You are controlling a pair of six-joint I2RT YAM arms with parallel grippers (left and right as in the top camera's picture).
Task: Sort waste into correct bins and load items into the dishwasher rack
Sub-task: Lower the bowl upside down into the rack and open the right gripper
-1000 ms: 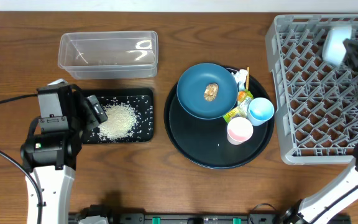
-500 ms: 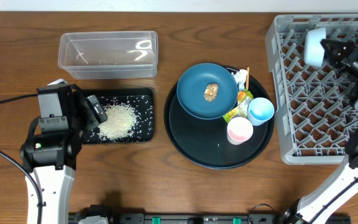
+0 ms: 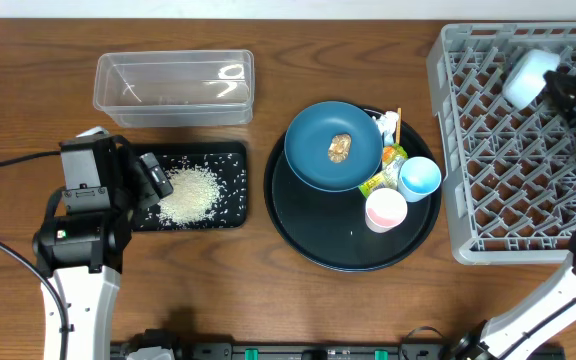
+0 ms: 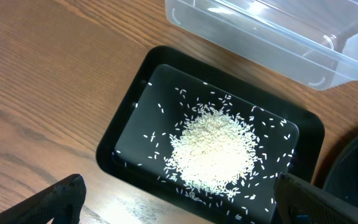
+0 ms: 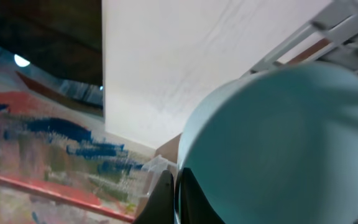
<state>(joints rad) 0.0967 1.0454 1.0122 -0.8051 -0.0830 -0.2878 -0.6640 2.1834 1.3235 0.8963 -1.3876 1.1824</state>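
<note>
Overhead, right end effector (image 3: 552,83) clamped on white bowl (image 3: 527,75) above rack (image 3: 498,180), left end effector (image 3: 156,183) spread wide

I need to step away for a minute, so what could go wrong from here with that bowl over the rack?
The right gripper seems to pinch the white bowl by its rim only, above the far side of the dishwasher rack; it might slip or land badly. The brown food lump sits on the blue plate, so racking that plate first would carry waste in.
</note>
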